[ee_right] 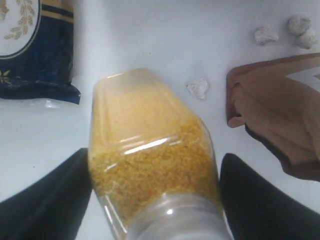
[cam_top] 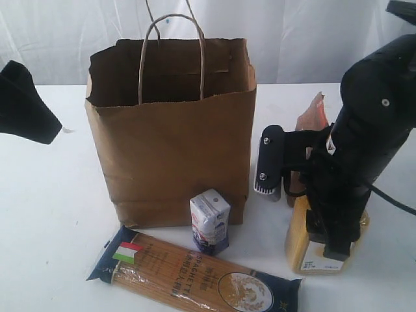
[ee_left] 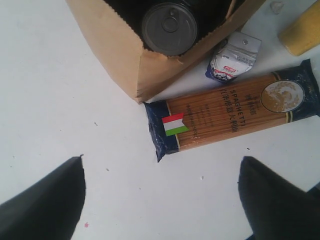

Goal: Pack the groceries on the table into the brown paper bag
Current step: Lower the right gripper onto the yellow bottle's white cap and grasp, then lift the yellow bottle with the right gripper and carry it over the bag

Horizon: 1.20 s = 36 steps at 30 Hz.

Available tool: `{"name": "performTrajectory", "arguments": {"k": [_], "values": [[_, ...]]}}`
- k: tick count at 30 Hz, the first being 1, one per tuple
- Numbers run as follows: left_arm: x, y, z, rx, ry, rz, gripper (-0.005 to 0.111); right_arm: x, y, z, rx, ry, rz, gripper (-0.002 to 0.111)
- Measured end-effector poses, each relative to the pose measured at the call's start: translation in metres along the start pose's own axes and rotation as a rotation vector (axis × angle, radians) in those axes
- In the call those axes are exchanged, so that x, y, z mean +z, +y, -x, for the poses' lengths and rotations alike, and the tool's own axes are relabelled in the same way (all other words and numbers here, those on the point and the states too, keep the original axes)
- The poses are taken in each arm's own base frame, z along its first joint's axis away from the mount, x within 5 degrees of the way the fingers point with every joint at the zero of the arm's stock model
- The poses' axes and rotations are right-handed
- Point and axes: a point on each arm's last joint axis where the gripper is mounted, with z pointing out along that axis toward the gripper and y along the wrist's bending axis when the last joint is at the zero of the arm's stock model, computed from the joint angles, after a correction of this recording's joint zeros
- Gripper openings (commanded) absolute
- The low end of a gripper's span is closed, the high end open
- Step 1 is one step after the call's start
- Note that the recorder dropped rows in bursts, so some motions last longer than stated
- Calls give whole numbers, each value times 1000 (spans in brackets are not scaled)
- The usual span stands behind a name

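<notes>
Holding tin can [ee_left: 169,27]: paper bag [ee_left: 120,55]

A tall brown paper bag [cam_top: 169,149] with twisted loop handles stands open on the white counter [cam_top: 52,208], toward its far edge. A silver tin can [ee_left: 169,27] sits upright inside the bag. A small white-purple carton [cam_top: 209,220] stands just in front of the bag's base. A long spaghetti packet [cam_top: 195,273] lies flat, slantwise, nearer the counter's front edge. To the bag's right stands a yellow-grain bottle [ee_right: 150,150], with a brown pouch [cam_top: 312,117] just behind it.
</notes>
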Motion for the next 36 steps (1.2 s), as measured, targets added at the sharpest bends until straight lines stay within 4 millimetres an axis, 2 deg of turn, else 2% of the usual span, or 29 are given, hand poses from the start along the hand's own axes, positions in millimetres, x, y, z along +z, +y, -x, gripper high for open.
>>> {"name": "performTrajectory", "arguments": {"k": [5,8,11,17,22,26,36], "values": [[0,0,0,0,0,0,83,9,0,2,-4,28,26,66],[0,0,0,0,0,0,83,13,0,1,1,52,45,62],[0,0,0,0,0,0,83,18,-1,0,17,84,50,49],[0,0,0,0,0,0,83,19,-2,-2,55,97,55,0],[0,0,0,0,0,0,83,14,-2,-4,98,71,28,0],[0,1,0,2,1,7,83,-14,-4,-7,176,-15,-49,0],[0,1,1,2,-12,9,83,-126,-19,-18,442,-199,-252,0]]}}
